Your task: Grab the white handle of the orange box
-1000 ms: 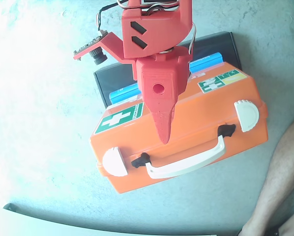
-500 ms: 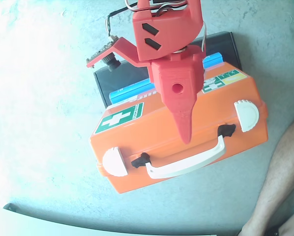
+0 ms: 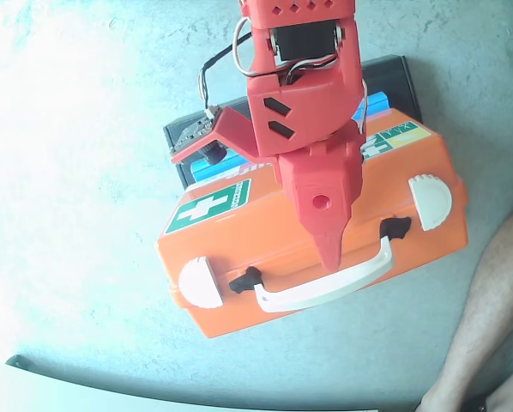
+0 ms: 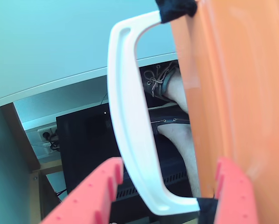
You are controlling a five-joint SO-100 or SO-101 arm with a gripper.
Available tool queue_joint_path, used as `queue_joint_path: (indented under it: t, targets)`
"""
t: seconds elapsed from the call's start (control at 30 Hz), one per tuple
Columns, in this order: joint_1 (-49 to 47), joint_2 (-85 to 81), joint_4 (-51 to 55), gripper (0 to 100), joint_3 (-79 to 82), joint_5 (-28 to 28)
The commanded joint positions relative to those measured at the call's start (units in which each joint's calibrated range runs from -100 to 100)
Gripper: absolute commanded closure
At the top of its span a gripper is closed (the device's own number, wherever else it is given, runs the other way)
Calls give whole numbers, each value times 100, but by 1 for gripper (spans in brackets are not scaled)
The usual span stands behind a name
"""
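The orange box (image 3: pixel 274 232) lies on the pale floor with a green cross sticker and two white latches. Its white handle (image 3: pixel 325 287) runs along the near side. My red gripper (image 3: pixel 329 257) hangs over the box with its tip right at the handle. In the wrist view the white handle (image 4: pixel 135 130) passes between my two red fingers (image 4: pixel 93 196), beside the orange box wall (image 4: pixel 242 93). The gripper (image 4: pixel 167 168) is open: the left finger sits close against the handle and a gap shows on the right side.
A black case (image 3: pixel 394 73) lies under the far side of the orange box. A person's bare leg (image 3: pixel 488 318) stands at the right edge. A table's front edge (image 3: pixel 111 388) runs along the bottom. The wrist view shows a leg and shoe (image 4: pixel 172 88) and dark furniture (image 4: pixel 83 149) beyond.
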Motion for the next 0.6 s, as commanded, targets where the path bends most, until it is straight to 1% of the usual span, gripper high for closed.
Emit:
queue_joint_path:
  t: [0.0, 0.2, 0.57]
  targets:
    - [11, 552, -4, 77, -315, 16]
    - [3, 1100, -13, 77, -890, 21]
    - [-152, 1775, -13, 77, -1404, 0]
